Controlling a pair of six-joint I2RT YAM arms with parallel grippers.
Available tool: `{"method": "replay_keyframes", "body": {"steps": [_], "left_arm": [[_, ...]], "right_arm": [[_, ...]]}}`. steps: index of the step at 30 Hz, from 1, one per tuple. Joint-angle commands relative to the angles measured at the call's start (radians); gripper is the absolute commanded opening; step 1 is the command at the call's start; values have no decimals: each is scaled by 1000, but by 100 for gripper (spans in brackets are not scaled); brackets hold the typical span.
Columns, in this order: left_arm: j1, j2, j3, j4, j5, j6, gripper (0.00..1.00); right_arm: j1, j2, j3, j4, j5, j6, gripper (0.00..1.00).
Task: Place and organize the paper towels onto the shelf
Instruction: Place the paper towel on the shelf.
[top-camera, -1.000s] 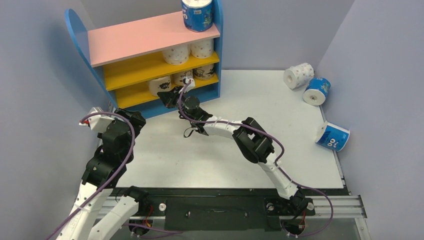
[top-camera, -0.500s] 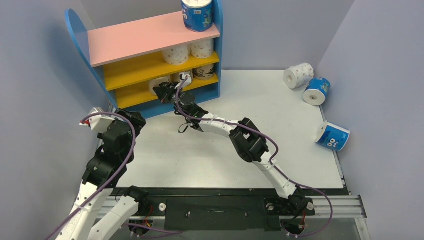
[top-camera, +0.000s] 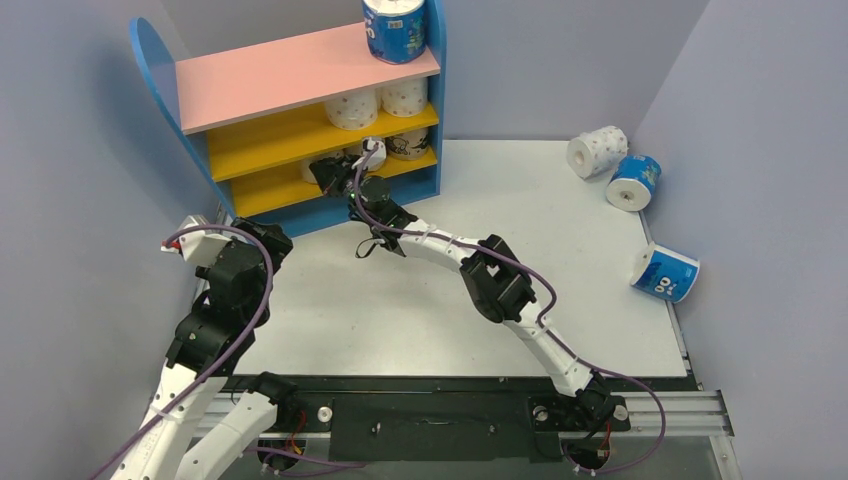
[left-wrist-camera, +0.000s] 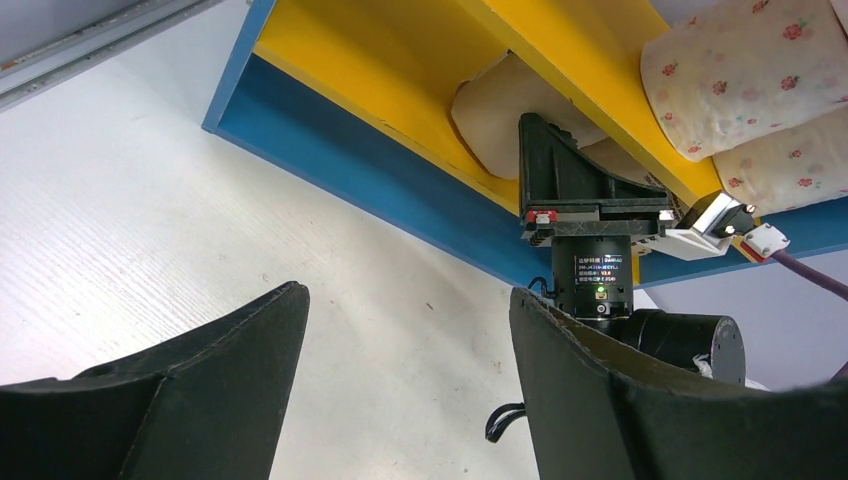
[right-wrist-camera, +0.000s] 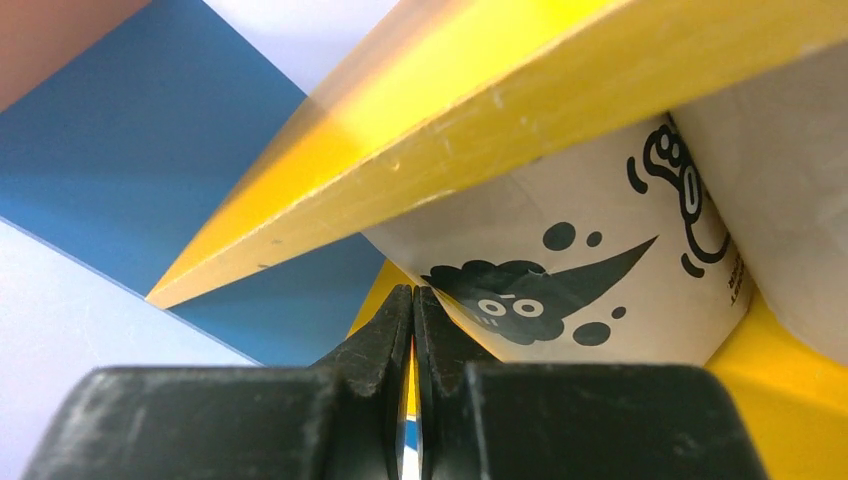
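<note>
Clearance is slim: right tool (right-wrist-camera: 412, 300), closed empty, beside tan roll (right-wrist-camera: 600, 270) under yellow board (right-wrist-camera: 480, 130).

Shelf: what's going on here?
The right end effector, shut and empty, is poked into the lower yellow level of the shelf beside a tan cartoon-print roll, apparently nudging it. The left end effector hovers open and empty near the shelf base. One blue roll sits on the pink top, two dotted rolls on the upper yellow board; one dotted roll and two blue rolls lie on the table.

paper towels (top-camera: 395, 30) on shelf (top-camera: 290, 75), three rolls (top-camera: 633, 181) apart
</note>
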Motion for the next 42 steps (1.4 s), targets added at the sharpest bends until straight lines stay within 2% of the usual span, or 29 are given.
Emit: {"method": "replay_keyframes", "body": {"steps": [1, 13, 23, 26, 30, 38, 42], "left_arm": [[-5, -4, -3, 33, -22, 16, 72], [-7, 0, -8, 36, -24, 19, 72], [-7, -8, 3, 25, -22, 18, 72], [-8, -14, 11, 15, -28, 19, 72], [-8, -19, 20, 9, -28, 26, 72], [-8, -23, 17, 16, -7, 34, 73], [-8, -6, 21, 34, 16, 64, 75]], "right_arm": [[-9, 30, 66, 3, 18, 2, 0], [-11, 40, 90, -2, 10, 5, 0], [-6, -49, -26, 55, -62, -4, 0], [0, -117, -149, 93, -90, -23, 1], [0, -274, -350, 160, -121, -33, 7], [17, -635, -904, 292, -122, -81, 30], [38, -846, -1141, 235, -85, -197, 38]]}}
